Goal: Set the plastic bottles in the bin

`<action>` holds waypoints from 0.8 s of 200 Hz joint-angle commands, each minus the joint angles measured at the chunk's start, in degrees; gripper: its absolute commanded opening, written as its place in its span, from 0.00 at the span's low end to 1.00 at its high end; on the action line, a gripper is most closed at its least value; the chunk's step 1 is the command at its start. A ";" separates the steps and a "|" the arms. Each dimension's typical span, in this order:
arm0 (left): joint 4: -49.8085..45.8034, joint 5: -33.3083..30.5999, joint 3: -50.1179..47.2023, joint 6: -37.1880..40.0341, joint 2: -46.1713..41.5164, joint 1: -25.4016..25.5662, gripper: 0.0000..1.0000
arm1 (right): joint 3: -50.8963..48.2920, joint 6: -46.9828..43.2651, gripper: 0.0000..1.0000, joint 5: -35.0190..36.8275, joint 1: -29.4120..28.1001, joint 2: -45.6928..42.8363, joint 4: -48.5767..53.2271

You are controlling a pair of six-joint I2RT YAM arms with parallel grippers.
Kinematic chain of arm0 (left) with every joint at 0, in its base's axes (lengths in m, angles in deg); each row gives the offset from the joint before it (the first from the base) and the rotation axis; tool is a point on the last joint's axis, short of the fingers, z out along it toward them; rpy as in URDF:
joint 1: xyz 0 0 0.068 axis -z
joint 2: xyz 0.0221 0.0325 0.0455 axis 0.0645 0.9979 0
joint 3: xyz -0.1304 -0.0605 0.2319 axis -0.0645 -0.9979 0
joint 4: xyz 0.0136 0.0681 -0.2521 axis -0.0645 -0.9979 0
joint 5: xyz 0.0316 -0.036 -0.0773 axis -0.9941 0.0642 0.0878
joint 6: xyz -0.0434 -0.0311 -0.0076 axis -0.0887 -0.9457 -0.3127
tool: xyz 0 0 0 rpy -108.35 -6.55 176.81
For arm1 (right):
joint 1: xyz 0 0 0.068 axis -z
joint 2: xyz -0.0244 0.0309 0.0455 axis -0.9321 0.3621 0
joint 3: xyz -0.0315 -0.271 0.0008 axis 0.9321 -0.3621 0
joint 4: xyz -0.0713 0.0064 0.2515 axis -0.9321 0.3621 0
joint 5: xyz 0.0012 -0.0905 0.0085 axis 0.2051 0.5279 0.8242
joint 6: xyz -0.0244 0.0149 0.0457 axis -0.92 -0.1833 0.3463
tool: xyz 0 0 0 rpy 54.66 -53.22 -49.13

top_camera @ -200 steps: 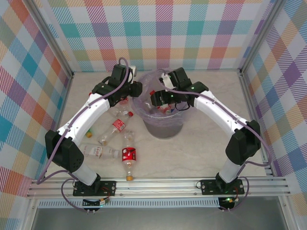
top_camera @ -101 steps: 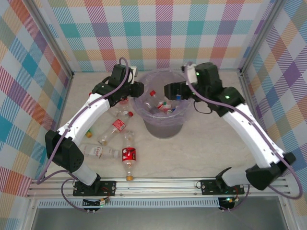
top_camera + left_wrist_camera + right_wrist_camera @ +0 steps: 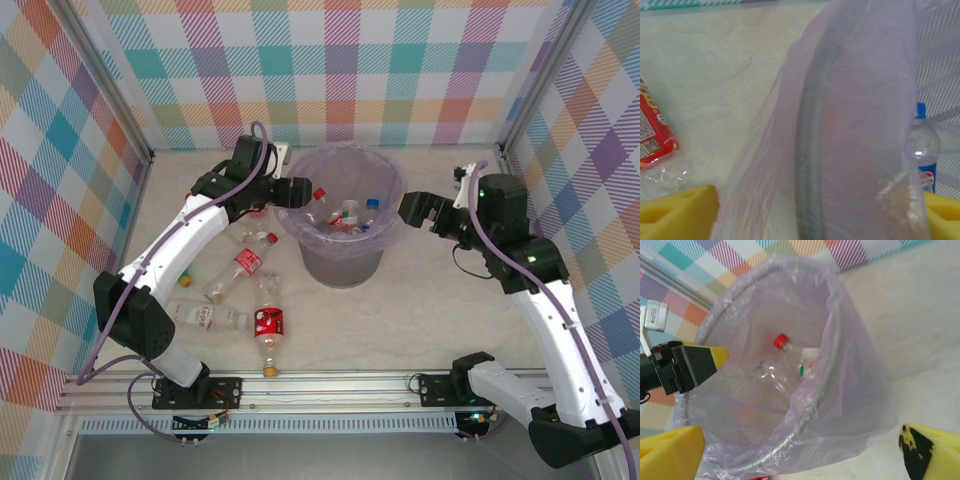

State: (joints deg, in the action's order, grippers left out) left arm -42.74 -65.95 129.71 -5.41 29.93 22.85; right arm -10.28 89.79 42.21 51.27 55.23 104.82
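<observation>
the plastic bottles (image 3: 345,215) lay in two groups: a heap of them sat inside the bin (image 3: 345,268), red, blue and green caps showing through its open top, and several others lay scattered on the pale table (image 3: 420,310) just left of the bin, among them a red-label bottle (image 3: 268,325) on its side nearest the front rail. the left arm (image 3: 190,240) stretched diagonally from its base over those loose bottles, and the left gripper (image 3: 297,192) sat at the bin's left rim, released, its yellow fingertips (image 3: 677,212) spread wide to either side of the rim and the lavender bag (image 3: 860,125) draped over it; they clasped no bottle. a blue-capped bottle (image 3: 924,145) stood beyond the bag, inside the bin. the right arm (image 3: 540,290) rose from its base with the elbow out to the right and bent back toward the bin. the right gripper (image 3: 408,208) hung just right of the rim, apart from it, jaws wide and empty. below it a red-capped bottle (image 3: 772,362) lay against the mesh wall.
</observation>
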 commanded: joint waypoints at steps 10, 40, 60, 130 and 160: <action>-2.89 2.10 3.02 -0.18 -0.35 0.43 1.00 | -5.26 5.63 0.99 -6.19 1.74 -4.36 -6.28; -5.76 1.67 8.23 0.26 -1.13 0.50 1.00 | -8.34 7.46 0.99 -10.39 3.19 -5.00 -10.11; -7.41 -2.82 10.73 0.07 -2.93 0.45 1.00 | -10.93 9.46 0.99 -12.30 3.70 -5.43 -13.85; -17.41 -14.51 13.33 -4.15 -10.82 -9.44 1.00 | -15.73 10.61 0.99 -10.95 4.28 -8.88 -18.99; -14.51 -12.99 2.70 -8.48 -16.24 -23.14 1.00 | -15.97 10.60 0.99 -11.88 4.91 -7.92 -19.12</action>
State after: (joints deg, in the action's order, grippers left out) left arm -56.07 -77.88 139.28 -9.41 17.48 8.03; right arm -26.21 100.00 31.96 55.56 46.92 88.56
